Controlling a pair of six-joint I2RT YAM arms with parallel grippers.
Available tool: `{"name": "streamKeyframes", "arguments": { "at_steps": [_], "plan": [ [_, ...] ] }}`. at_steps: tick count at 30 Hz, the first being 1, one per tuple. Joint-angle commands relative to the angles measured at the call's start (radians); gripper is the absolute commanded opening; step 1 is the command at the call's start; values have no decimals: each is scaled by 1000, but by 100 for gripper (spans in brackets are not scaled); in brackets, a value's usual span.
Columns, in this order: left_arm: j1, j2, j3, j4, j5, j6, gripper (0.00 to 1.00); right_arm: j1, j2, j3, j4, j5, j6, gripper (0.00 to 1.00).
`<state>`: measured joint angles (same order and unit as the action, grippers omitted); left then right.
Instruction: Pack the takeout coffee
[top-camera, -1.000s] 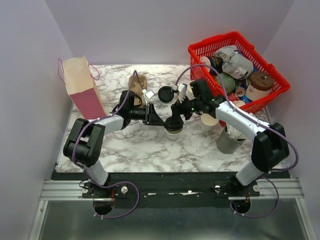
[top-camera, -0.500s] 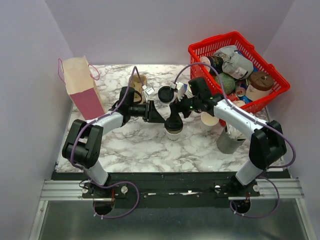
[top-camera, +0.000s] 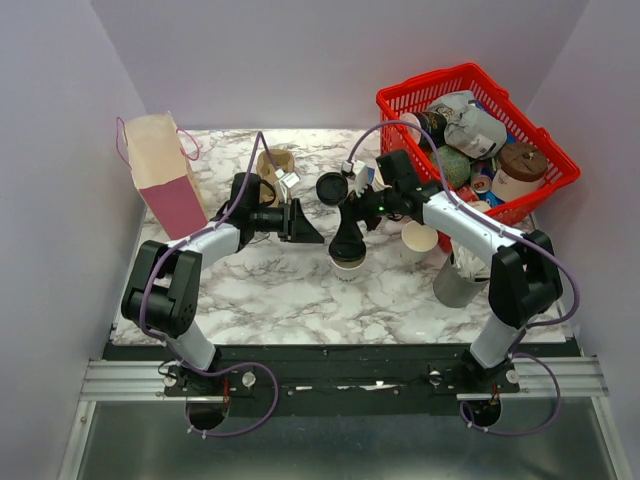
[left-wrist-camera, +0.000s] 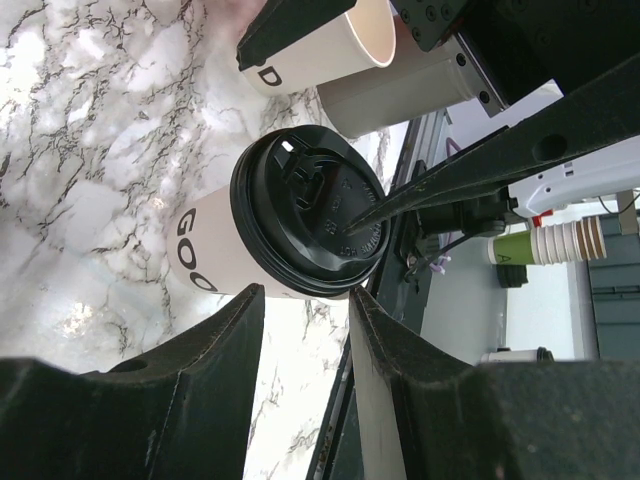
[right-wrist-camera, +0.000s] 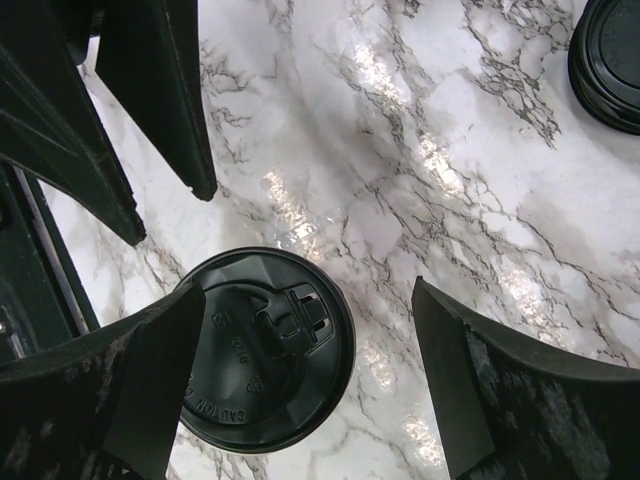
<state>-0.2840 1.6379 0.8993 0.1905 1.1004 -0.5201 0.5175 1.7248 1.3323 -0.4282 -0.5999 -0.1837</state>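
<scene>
One small white cup, the takeout coffee (top-camera: 348, 263), stood upright near the middle of the marble table (top-camera: 300, 290), with its black lid (right-wrist-camera: 265, 350) seated on the rim. From overhead the right gripper (top-camera: 348, 238) hid most of it, and only the lower wall and the front of the lid showed.

The right wrist camera looked straight down on the whole lid and its sip tab. That gripper's fingers were spread wide to either side. One finger overlapped the lid's edge in that view, and the other stood clear of it.

The left wrist camera alone showed the cup's side, printed with the letters "GOO". It also showed a right finger reaching across the top of the lid, though whether it touched could not be told. The left gripper (left-wrist-camera: 305, 295) was parted too, with the cup just beyond its tips and not between them.

The right arm reached in from the right with its wrist bent down over the cup. The left arm stretched low across the table, its gripper level and aimed at the cup's side.

A spare lid (top-camera: 332, 187) lay just behind, and an open cup (top-camera: 420, 238) sat to the right. A red basket (top-camera: 400, 100) stood at the far right and a paper bag (top-camera: 160, 170) at the far left.
</scene>
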Motion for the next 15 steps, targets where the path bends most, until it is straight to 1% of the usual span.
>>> {"name": "streamKeyframes", "arguments": {
  "at_steps": [1, 15],
  "plan": [
    [5, -29, -13, 1, -13, 12, 48, -4, 18, 5, -9, -70, -3, 93],
    [3, -21, -14, 21, -4, -6, 50, -4, 41, -8, -20, -107, -3, 94]
  ]
}}
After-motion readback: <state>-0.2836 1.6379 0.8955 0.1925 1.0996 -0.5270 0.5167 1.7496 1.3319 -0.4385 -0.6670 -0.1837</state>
